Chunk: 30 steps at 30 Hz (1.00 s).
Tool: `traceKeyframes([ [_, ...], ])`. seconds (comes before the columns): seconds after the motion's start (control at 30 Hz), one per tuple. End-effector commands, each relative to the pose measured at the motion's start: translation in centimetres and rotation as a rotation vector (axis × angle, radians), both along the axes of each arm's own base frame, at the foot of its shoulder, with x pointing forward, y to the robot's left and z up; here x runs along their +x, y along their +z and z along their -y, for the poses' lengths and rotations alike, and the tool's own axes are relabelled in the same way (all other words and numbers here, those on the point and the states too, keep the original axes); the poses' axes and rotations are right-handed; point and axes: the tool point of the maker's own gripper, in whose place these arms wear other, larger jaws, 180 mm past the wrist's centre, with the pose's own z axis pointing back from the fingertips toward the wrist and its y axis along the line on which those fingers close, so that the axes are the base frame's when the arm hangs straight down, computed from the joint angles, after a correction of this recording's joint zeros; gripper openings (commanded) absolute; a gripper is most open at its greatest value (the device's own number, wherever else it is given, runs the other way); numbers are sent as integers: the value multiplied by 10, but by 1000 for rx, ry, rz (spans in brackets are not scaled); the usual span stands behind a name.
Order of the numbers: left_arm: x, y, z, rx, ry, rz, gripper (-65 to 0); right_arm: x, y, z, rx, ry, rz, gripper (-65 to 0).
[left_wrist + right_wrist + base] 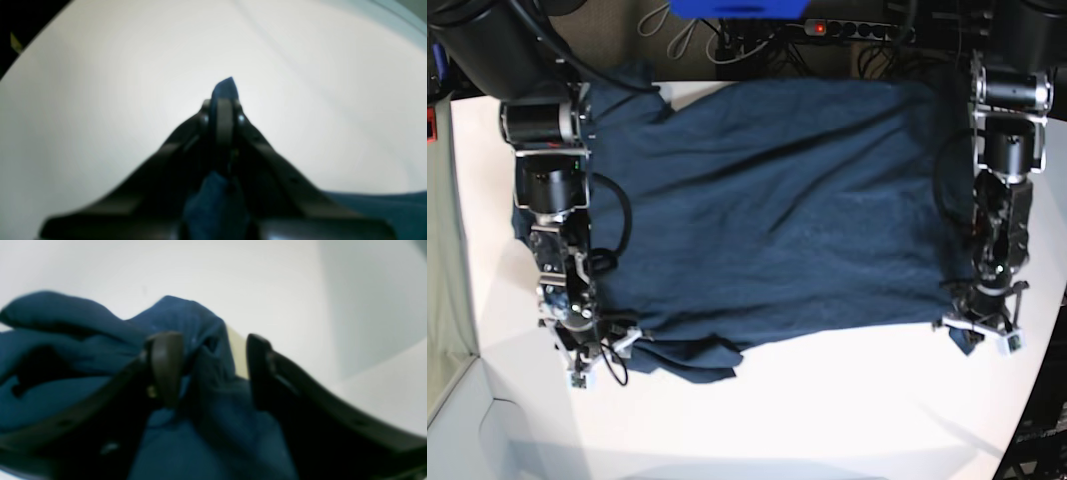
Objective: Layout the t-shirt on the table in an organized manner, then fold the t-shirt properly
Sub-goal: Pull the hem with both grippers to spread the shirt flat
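Observation:
The navy t-shirt (777,200) lies spread flat over the white table (827,420), with its near left corner bunched into folds (697,355). My left gripper (979,335) is at the shirt's near right corner. In the left wrist view this gripper (223,106) is shut on the cloth, and a small tip of the t-shirt (228,87) pokes out past the fingers. My right gripper (592,348) sits at the bunched corner. In the right wrist view it (210,355) stands open, with crumpled t-shirt (66,340) lying loose between the jaws and against one finger (165,363).
Behind the table's far edge are a power strip (847,28) with a red light, cables and a blue object (737,8). The table's curved edge (1037,400) runs down the near right. Both arms stand along the shirt's left and right sides.

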Motion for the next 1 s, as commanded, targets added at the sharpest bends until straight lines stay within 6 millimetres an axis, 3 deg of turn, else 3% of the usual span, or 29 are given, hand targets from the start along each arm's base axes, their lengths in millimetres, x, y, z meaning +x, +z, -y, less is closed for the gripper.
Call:
traceKeyframes([
  [0.0, 20, 41, -9, 21, 11, 104, -624, 18, 30, 3, -2, -11, 82, -252],
  [0.1, 27, 54, -10, 20, 17, 127, -510, 20, 44, 10, -11, -17, 118, -220],
  [0.23, 29, 57, -9, 23, 16, 135, -320, 4, 49, 23, -55, -14, 155, -221],
  [0.37, 28, 55, -10, 22, 19, 130, -252, -14, 49, 29, -83, -7, 164, -221],
  [0.5, 27, 71, -11, 36, 3, 168, -230, -32, 51, 27, -90, 2, 147, -221],
  [0.73, -39, 31, 1, -94, -39, 64, -230, -83, 64, 38, -109, -19, 141, -220],
  [0.9, -106, 1, -9, -205, 22, -23, -230, -126, 50, 57, -106, -76, 42, -220],
  [0.97, -129, -1, -8, -230, 39, -32, -230, -141, 41, 56, -97, -87, 11, -220],
])
